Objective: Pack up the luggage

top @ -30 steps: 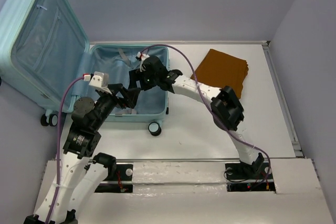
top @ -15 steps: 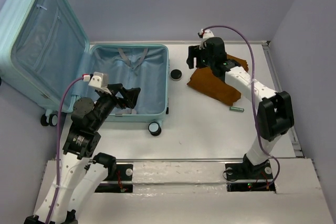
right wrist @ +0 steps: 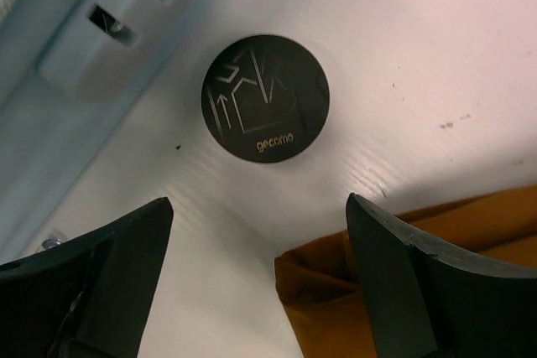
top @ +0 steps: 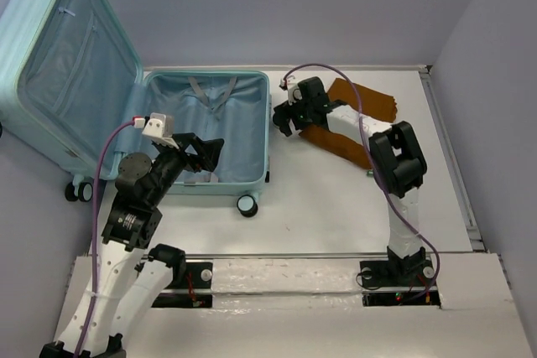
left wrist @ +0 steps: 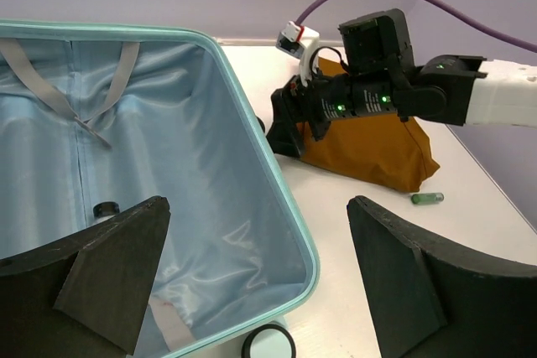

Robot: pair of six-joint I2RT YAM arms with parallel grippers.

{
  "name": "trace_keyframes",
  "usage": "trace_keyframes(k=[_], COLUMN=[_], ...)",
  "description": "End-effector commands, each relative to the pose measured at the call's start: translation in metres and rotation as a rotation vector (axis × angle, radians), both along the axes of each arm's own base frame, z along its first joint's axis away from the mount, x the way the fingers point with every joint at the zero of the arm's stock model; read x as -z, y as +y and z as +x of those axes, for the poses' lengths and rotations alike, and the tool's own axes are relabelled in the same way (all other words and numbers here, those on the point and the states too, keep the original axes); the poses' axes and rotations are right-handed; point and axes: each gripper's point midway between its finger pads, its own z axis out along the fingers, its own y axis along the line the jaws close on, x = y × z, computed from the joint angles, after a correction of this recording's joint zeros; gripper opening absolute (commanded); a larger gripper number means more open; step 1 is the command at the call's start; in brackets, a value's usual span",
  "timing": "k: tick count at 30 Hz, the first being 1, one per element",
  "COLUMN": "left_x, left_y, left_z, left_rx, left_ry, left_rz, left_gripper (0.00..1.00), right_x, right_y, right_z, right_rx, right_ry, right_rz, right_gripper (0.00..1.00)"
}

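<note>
The suitcase [top: 239, 136] lies open at the left of the surface [top: 336, 207]. Its pale aqua base shell is flat, and its lid [top: 71, 64] stands tilted back at the far left. Blue lining and grey straps show inside.

My left tool [top: 210, 161] hangs over the near part of the base shell, jaws spread wide with nothing between them. One black wheel [top: 246, 204] pokes out at the near corner of the suitcase.

My right tool [top: 284, 121] is just outside the suitcase's right wall, pointing down, jaws wide apart and holding nothing. In its wrist view, a round black disc [right wrist: 265, 106] with a pale logo lies on the white surface between the two fingers, close beside the suitcase wall.

A folded brown cloth [top: 369, 100] lies just right of the disc, partly under my right arm. A small green cylinder [left wrist: 426, 198] lies on the surface by the cloth's near edge.
</note>
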Motion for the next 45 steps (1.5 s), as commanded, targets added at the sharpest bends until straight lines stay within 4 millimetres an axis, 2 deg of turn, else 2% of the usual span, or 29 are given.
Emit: trace_keyframes(k=[1,2,6,7,10,12,14,15,17,19,20,23,25,27,29,30,32,33,34,35,36,37,38,40,41,42,43,44,45], left_x=[-0.004,-0.004,-0.005,-0.004,-0.004,-0.004,-0.003,-0.003,-0.004,-0.005,-0.004,-0.007,-0.007,-0.008,-0.008,-0.009,-0.010,-0.008,-0.008,-0.008,-0.010,-0.010,-0.011,-0.012,-0.012,-0.012,-0.012,-0.012,-0.012], left_y=[-0.002,-0.002,-0.002,-0.002,-0.002,-0.002,-0.002,-0.003,-0.003,-0.003,-0.003,-0.003,-0.004,-0.004,-0.004,-0.004,-0.004,-0.003,-0.003,-0.003,-0.003,-0.004,-0.004,-0.005,-0.007,-0.007,-0.008,-0.008,-0.008], left_z=[0.001,0.001,0.001,0.001,0.001,0.001,0.001,0.001,0.001,0.000,0.000,-0.002,-0.002,-0.002,-0.003,-0.003,-0.004,-0.004,-0.004,-0.005,-0.006,-0.006,-0.007,-0.008,-0.009,-0.009,-0.010,-0.010,-0.010], left_rx=[0.012,0.011,0.013,0.016,0.015,0.016,0.019,0.024,0.025,0.025,0.027,0.030,0.033,0.036,0.036,0.034,0.033,0.030,0.030,0.031,0.034,0.036,0.039,0.045,0.051,0.054,0.056,0.059,0.059], left_ry=[-0.018,-0.018,-0.022,-0.021,-0.021,-0.020,-0.018,-0.018,-0.023,-0.025,-0.024,-0.032,-0.032,-0.035,-0.036,-0.038,-0.042,-0.040,-0.040,-0.041,-0.046,-0.046,-0.050,-0.052,-0.052,-0.053,-0.052,-0.052,-0.052], left_rz=[-0.006,-0.006,-0.006,-0.004,-0.003,-0.003,-0.002,-0.004,-0.004,-0.006,-0.005,-0.009,-0.011,-0.013,-0.014,-0.016,-0.015,-0.013,-0.013,-0.014,-0.015,-0.017,-0.016,-0.019,-0.019,-0.018,-0.019,-0.019,-0.019], left_gripper=[0.99,0.99,0.99,0.99,0.99,0.99,0.99,0.99,0.99,0.99,0.99,0.99,0.99,0.99,0.99,0.99,0.99,0.99,0.99,0.99,0.99,0.99,0.99,0.99,0.99,0.99,0.99,0.99,0.99], right_x=[-0.024,-0.009,-0.003,0.010,0.016,0.015,-0.015,-0.011,-0.060,-0.077,-0.108,-0.148,-0.166,-0.188,-0.211,-0.197,-0.195,-0.194,-0.190,-0.186,-0.164,-0.174,-0.170,-0.158,-0.121,-0.126,-0.094,-0.105,-0.097], right_y=[0.023,0.024,0.035,0.037,0.038,0.033,0.029,0.020,0.015,0.009,0.006,0.007,0.022,0.059,0.106,0.125,0.144,0.143,0.139,0.134,0.118,0.102,0.091,0.067,0.051,0.038,0.024,0.023,0.015], right_z=[0.027,0.030,0.045,0.045,0.054,0.059,0.066,0.060,0.060,0.050,0.044,0.019,0.003,-0.023,-0.051,-0.057,-0.063,-0.061,-0.060,-0.061,-0.061,-0.064,-0.069,-0.074,-0.089,-0.094,-0.107,-0.107,-0.116], right_rx=[-0.071,-0.067,-0.071,-0.075,-0.044,0.005,0.059,0.091,0.121,0.134,0.138,0.140,0.096,0.010,-0.094,-0.136,-0.167,-0.144,-0.120,-0.102,-0.065,-0.036,-0.016,0.052,0.078,0.130,0.158,0.176,0.207], right_ry=[-0.087,-0.069,-0.071,-0.052,-0.059,-0.079,-0.164,-0.165,-0.251,-0.266,-0.305,-0.324,-0.331,-0.340,-0.338,-0.291,-0.252,-0.228,-0.225,-0.225,-0.191,-0.204,-0.197,-0.203,-0.150,-0.170,-0.122,-0.139,-0.135], right_rz=[0.057,0.045,0.065,0.063,0.071,0.068,0.108,0.091,0.143,0.157,0.191,0.267,0.309,0.360,0.413,0.406,0.396,0.381,0.368,0.354,0.320,0.332,0.331,0.324,0.274,0.284,0.241,0.270,0.302], right_gripper=[0.90,0.90,0.90,0.89,0.81,0.65,0.47,0.47,0.44,0.43,0.43,0.41,0.41,0.41,0.48,0.57,0.83,0.97,1.00,1.00,1.00,0.98,0.96,0.88,0.83,0.72,0.69,0.64,0.54])
